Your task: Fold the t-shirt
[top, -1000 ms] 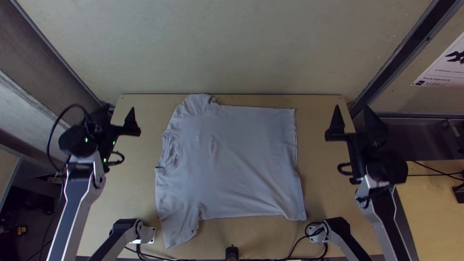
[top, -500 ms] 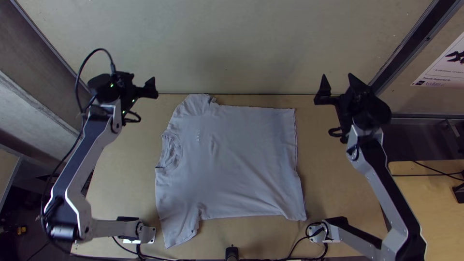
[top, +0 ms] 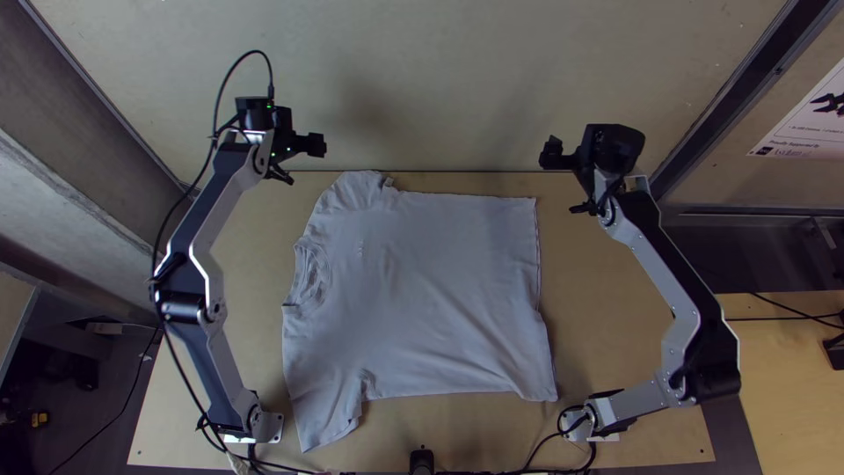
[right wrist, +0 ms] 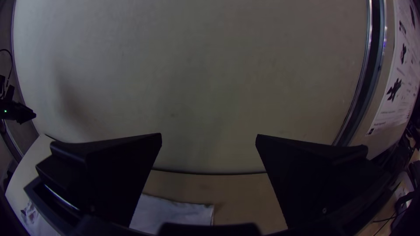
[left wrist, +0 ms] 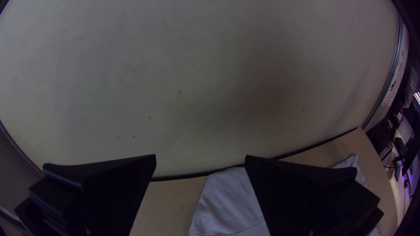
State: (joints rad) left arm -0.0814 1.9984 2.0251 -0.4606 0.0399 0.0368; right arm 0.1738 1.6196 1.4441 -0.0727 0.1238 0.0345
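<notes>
Pale grey and laid out flat, the t-shirt (top: 422,290) we see spread across the light wooden table (top: 624,308) lies between the two arms, nearer their bases than either gripper is. The left gripper (top: 306,142), black and wide-fingered, hangs beyond the table's far edge, in front of the grey panel (top: 422,79); its two fingers (left wrist: 105,192) stand well apart, with nothing between them that we can see gripped. Toward the bases from that gripper, and a little inward, we find the far sleeve (top: 356,189); the collar (top: 312,274) comes next, nearer the bases, and the near sleeve (top: 325,422) lies farthest from the gripper, angled out past the shirt's side. Across from it, the right gripper (top: 570,158) is likewise parted, its fingers (right wrist: 113,175) wide and without cloth, and it too hangs near the far edge. The hem (top: 539,281) lies on its side of the shirt, running from near that gripper back toward the bases. Outward from the right gripper we note a printed sheet (top: 809,119). With the top view showing both grippers so dark, we would judge their spread chiefly from the wrist views.
</notes>
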